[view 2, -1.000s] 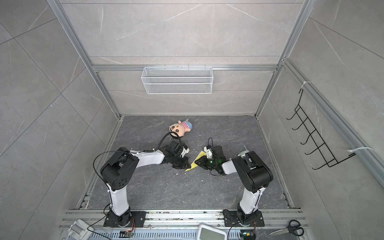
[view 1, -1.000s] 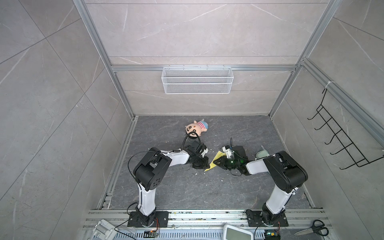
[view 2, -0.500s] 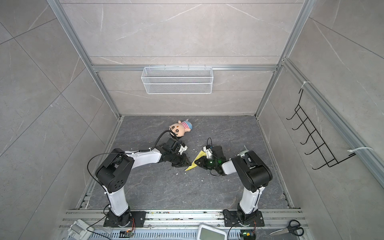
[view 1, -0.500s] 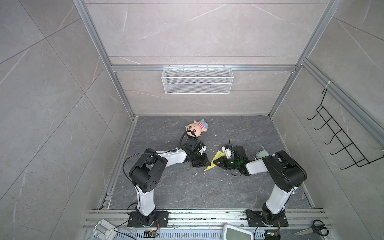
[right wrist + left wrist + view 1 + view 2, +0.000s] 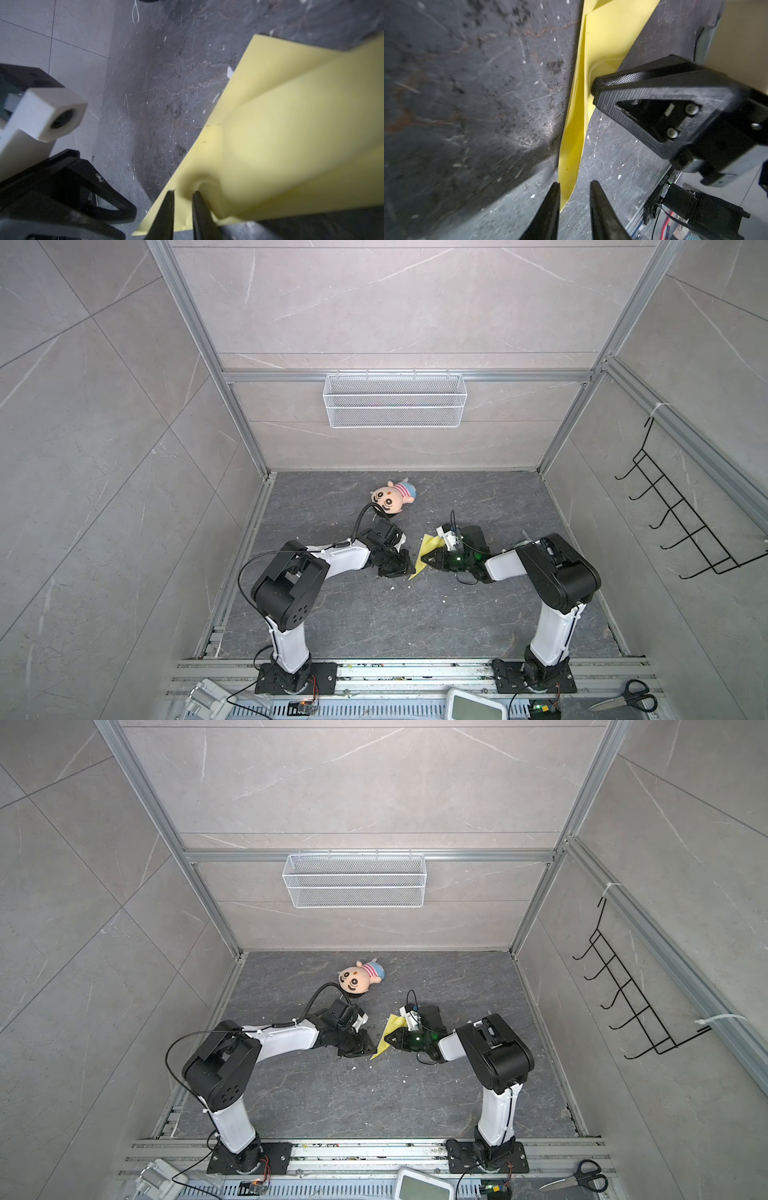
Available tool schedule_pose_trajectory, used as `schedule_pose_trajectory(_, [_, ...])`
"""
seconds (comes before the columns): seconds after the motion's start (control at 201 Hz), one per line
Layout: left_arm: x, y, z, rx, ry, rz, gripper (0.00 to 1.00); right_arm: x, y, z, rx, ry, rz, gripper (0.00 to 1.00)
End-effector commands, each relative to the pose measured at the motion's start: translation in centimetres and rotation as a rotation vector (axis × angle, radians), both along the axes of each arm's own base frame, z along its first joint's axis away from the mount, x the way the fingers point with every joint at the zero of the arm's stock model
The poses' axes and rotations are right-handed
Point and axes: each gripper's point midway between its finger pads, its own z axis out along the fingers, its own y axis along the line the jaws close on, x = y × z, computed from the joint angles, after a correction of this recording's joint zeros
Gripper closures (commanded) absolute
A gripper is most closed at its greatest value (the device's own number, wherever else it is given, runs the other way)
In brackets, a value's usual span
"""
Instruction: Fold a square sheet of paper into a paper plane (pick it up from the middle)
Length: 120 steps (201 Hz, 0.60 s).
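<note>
1 yellow paper plane point(image 5: 429, 545) sits in the middle of the tabletop point(image 5: 374, 614), near the plush doll point(image 5: 390, 500). The right pincer point(image 5: 184, 192) is clamped on 1 long edge, puckering the paper. The left pincer point(image 5: 574, 184) stands slightly parted, the plane's pointed tip between its fingers, not pinched.

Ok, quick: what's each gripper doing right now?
Left gripper: open, paper plane tip between its parted jaws.
Right gripper: shut on the paper plane.
</note>
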Motion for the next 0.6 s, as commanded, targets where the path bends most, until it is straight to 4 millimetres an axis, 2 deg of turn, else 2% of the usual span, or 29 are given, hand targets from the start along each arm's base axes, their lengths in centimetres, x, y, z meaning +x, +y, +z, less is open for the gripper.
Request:
schedule_pose_trajectory(0.0, [1.3,0.4,1.7,-0.027,-0.047,0.058,0.71,-0.8,-0.1,-1.9,-0.043,0.026,0.035,0.79])
schedule_pose_trajectory(0.169, [0.9,-0.7,1.2,-0.077,0.011,0.033,0.75,-1.0,-0.3,-2.5,-0.051,0.038,0.028,0.79])
schedule_pose_trajectory(0.393, [0.6,-1.5,0.7,-0.096,0.050,0.007,0.76,-1.0,-0.3,-2.9,-0.055,0.052,0.020,0.80])
schedule_pose_trajectory(0.523, [0.4,-1.4,0.1,-0.085,0.058,0.006,0.77,-0.9,-0.4,-3.0,-0.059,0.057,0.015,0.80])
schedule_pose_trajectory(0.592, [0.3,-1.5,-0.1,-0.083,0.063,0.002,0.80,-0.9,-0.4,-3.1,-0.061,0.060,0.011,0.80])
